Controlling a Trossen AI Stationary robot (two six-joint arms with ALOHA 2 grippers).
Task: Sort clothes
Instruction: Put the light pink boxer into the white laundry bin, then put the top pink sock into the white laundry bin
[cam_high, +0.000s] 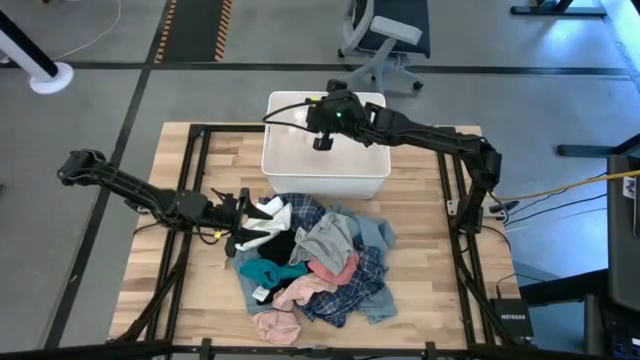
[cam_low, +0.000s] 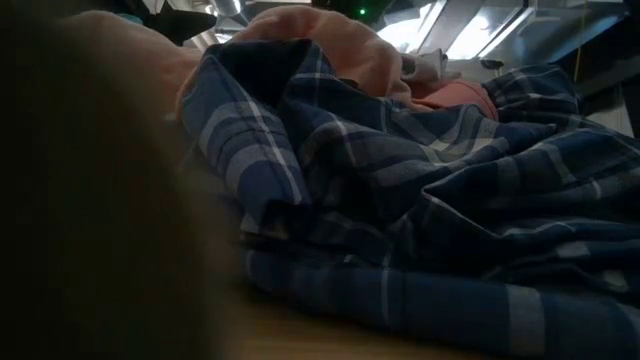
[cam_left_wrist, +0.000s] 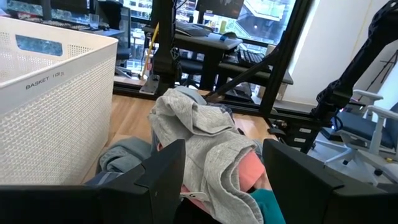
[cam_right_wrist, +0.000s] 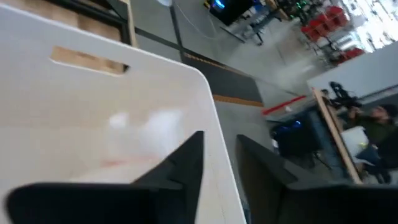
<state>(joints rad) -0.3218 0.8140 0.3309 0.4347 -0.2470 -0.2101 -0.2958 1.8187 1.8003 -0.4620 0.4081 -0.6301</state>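
The clothes (cam_high: 315, 260) lie in a heap on the wooden table, near side of the white bin (cam_high: 275, 150). A blue plaid shirt (cam_low: 400, 200) and a pink piece (cam_low: 330, 50) fill the low view. My left gripper (cam_high: 243, 215) stands open and level at the heap's left edge. In its wrist view a grey piece (cam_left_wrist: 211, 143) lies ahead between its fingers (cam_left_wrist: 165, 180), beside the bin (cam_left_wrist: 50, 112). My right gripper (cam_high: 322, 143) hangs open over the bin, with nothing between its fingers (cam_right_wrist: 186, 168). A blurred white shape (cam_right_wrist: 149, 130) shows inside the bin (cam_right_wrist: 93, 93).
Black frame rails (cam_high: 195, 180) run along the table's left and right sides. An office chair (cam_high: 385, 40) stands beyond the far edge. Cables and a small box (cam_high: 510, 320) lie off the right side. Bare wood (cam_high: 170, 290) shows at the near left.
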